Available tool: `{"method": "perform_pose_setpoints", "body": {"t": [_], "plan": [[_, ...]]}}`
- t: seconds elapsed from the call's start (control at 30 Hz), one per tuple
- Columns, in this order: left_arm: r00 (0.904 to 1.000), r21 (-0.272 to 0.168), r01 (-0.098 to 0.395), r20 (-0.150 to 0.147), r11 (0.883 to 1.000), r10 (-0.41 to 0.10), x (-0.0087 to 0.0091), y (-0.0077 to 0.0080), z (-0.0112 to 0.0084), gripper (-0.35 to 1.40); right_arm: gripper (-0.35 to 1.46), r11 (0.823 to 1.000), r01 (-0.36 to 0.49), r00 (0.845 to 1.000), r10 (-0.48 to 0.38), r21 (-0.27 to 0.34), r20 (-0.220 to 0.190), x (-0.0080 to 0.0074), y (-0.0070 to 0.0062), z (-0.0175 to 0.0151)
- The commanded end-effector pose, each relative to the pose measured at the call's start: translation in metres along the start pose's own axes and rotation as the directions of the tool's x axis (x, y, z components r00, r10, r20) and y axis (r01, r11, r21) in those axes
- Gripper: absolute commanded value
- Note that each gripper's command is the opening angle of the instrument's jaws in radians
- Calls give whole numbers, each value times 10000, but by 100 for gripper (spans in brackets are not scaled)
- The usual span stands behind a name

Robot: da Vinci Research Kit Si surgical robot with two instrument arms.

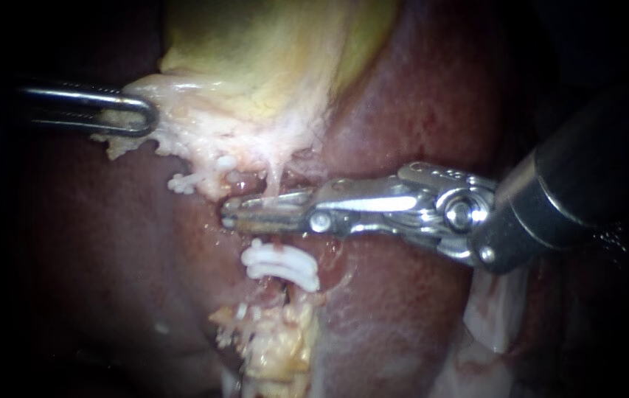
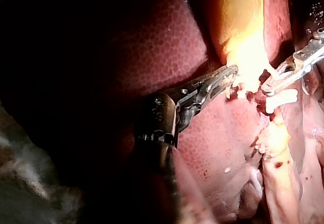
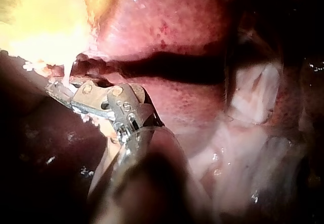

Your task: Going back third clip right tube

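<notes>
Pulling the pale frayed tissue (image 1: 181, 125) below the yellow-green gallbladder (image 1: 255, 51) aside, the left instrument (image 1: 144, 114) has its hand clamped on it, by my guess to stretch the field over the dark red liver (image 1: 402, 96). On the right instrument (image 1: 255, 214) the hand shows a narrow slit with a thin strand (image 1: 277, 180) between its jaws. It lies just above the stacked white plastic clips (image 1: 281, 265) on the pale tube (image 1: 288, 295); which clip is third I cannot tell.

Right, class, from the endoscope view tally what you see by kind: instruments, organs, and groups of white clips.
Instruments: 2 (left instrument, right instrument)
Organs: 2 (liver, gallbladder)
White clip groups: 2 (upper clip group, lower clip group)
Total: 6
</notes>
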Motion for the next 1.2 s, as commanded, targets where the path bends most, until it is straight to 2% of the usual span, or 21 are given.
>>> {"method": "perform_pose_setpoints", "body": {"t": [0.03,0.17,0.23,0.37,0.6,0.73,0.83,0.97,1.1,1.2], "plan": [[10000,-2,-4,0,10000,4,0,0,0,-35,-35,10000,3,10000,-3,49,-2,-1,1,1],[10000,0,-4,-1,10000,4,0,0,0,-35,22,9979,42,9999,-36,639,-109,-5,5,9],[10000,0,-5,-1,10000,5,0,0,1,-35,34,9970,91,9999,-85,766,-79,-9,10,13],[10000,7,-10,-4,10000,10,-1,0,1,-35,39,9967,173,9998,-170,795,-34,-16,26,16],[10000,12,-10,-7,10000,10,-1,2,1,-35,44,9990,155,9995,-143,412,-290,-18,60,7],[10000,14,-10,-8,10000,10,-2,2,1,-35,45,9990,385,9984,-375,230,-420,-18,74,-2],[10000,14,-10,-7,10000,10,-2,2,1,-35,45,9988,442,9982,-432,226,-423,-18,78,-9],[10000,11,-11,-6,10000,11,-2,2,0,-35,45,9980,573,9976,-562,265,-397,-21,78,-18],[10000,10,-12,-5,10000,12,-2,2,0,-35,48,9852,1700,9847,-1689,237,-421,-25,74,-28],[10000,5,-14,-3,10000,14,-2,2,-1,-35,48,9776,2098,9768,-2089,151,-469,-28,70,-39]]}}
